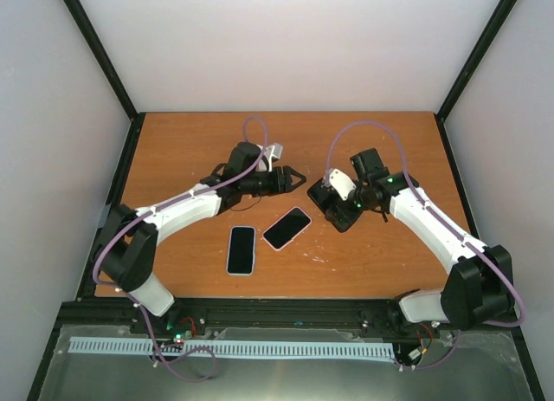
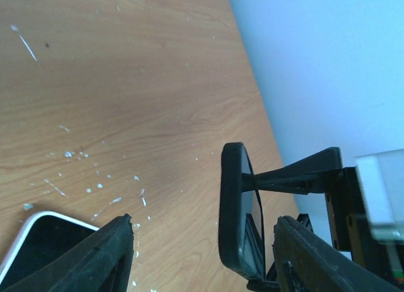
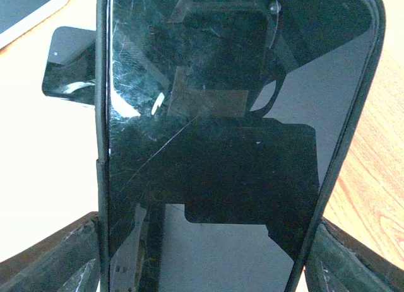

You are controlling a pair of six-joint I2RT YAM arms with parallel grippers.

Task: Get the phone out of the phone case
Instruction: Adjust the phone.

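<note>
The black phone in its black case (image 1: 327, 200) is held up off the table, right of centre. My right gripper (image 1: 339, 203) is shut on it. In the right wrist view the dark, scratched screen (image 3: 227, 115) fills the frame, and my right gripper (image 3: 205, 241) clamps the case's two long edges. My left gripper (image 1: 294, 181) is open and empty, just left of the phone. In the left wrist view the cased phone (image 2: 232, 210) stands edge-on between the spread fingers of my left gripper (image 2: 203, 224), closer to the right finger and not touching either.
Two other phones lie face up on the wooden table (image 1: 173, 150): a white-rimmed one (image 1: 241, 249) near the front and a pink-rimmed one (image 1: 287, 228) beside it. A light-rimmed phone (image 2: 44, 241) shows by my left finger. White walls and a black frame surround the table.
</note>
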